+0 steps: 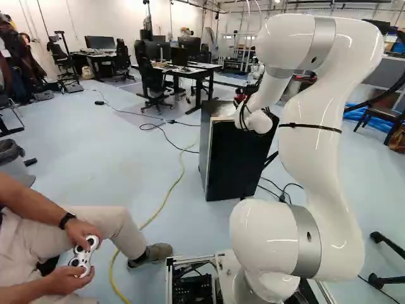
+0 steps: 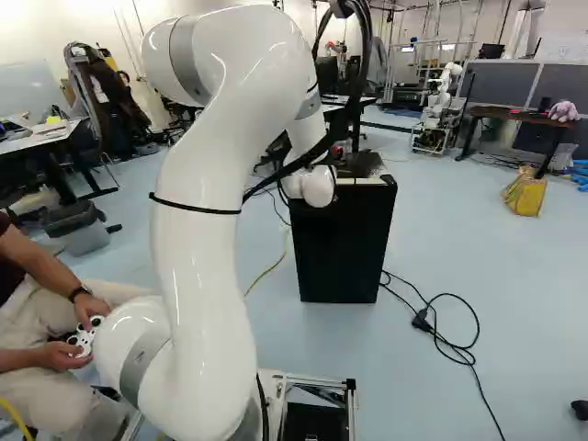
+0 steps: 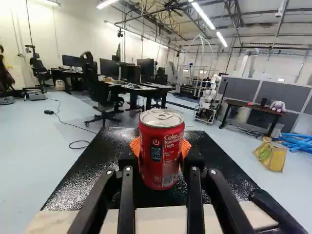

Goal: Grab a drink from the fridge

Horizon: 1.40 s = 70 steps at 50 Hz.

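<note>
At the arm's far end in the left base view, my gripper [image 1: 247,91] is largely hidden by the white wrist. The wrist view shows the gripper [image 3: 160,153] shut on a red drink can [image 3: 161,151], its orange pads [image 3: 135,146] pressed at both sides. The can is upright, its silver lid facing up. Under it is the black top of the small fridge [image 3: 105,156]; whether the can's base touches that top, I cannot tell. In the right base view the fridge [image 2: 342,248] stands ahead of the arm, and the wrist hides the can.
A seated person with a controller [image 1: 84,256] is close on the left. Cables [image 2: 459,347] lie on the floor right of the fridge, a yellow hose [image 1: 168,193] left of it. Desks and chairs [image 3: 102,87] stand beyond, with another robot [image 3: 209,100] and a yellow bag [image 3: 270,155].
</note>
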Motion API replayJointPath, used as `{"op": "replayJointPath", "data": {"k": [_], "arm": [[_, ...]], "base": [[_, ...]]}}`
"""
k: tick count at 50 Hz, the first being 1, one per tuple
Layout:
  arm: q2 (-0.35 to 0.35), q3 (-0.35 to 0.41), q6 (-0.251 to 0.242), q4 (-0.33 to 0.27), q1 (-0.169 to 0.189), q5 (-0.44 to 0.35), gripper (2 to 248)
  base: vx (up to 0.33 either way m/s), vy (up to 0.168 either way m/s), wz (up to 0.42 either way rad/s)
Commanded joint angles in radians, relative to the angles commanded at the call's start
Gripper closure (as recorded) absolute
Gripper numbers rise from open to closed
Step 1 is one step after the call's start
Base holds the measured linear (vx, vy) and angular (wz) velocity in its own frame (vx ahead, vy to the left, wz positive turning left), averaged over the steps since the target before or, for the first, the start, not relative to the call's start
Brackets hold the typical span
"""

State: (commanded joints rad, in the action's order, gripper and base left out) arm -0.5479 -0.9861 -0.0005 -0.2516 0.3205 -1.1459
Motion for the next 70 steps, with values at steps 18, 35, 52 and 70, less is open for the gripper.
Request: {"op": "replayJointPath", "data": {"k": [18, 35, 52, 70], "arm": [[0.077, 0.084, 0.000, 0.023, -0.030, 0.026, 153], [0.182, 0.198, 0.000, 0.055, -0.071, 0.060, 153], [0.316, 0.343, 0.000, 0.096, -0.122, 0.104, 153], [0.479, 0.520, 0.000, 0.146, -0.185, 0.158, 153]], "base": [[0.000, 0.000, 0.000], [0.000, 0.000, 0.000], [0.000, 0.000, 0.000], [0.000, 0.000, 0.000]]}}
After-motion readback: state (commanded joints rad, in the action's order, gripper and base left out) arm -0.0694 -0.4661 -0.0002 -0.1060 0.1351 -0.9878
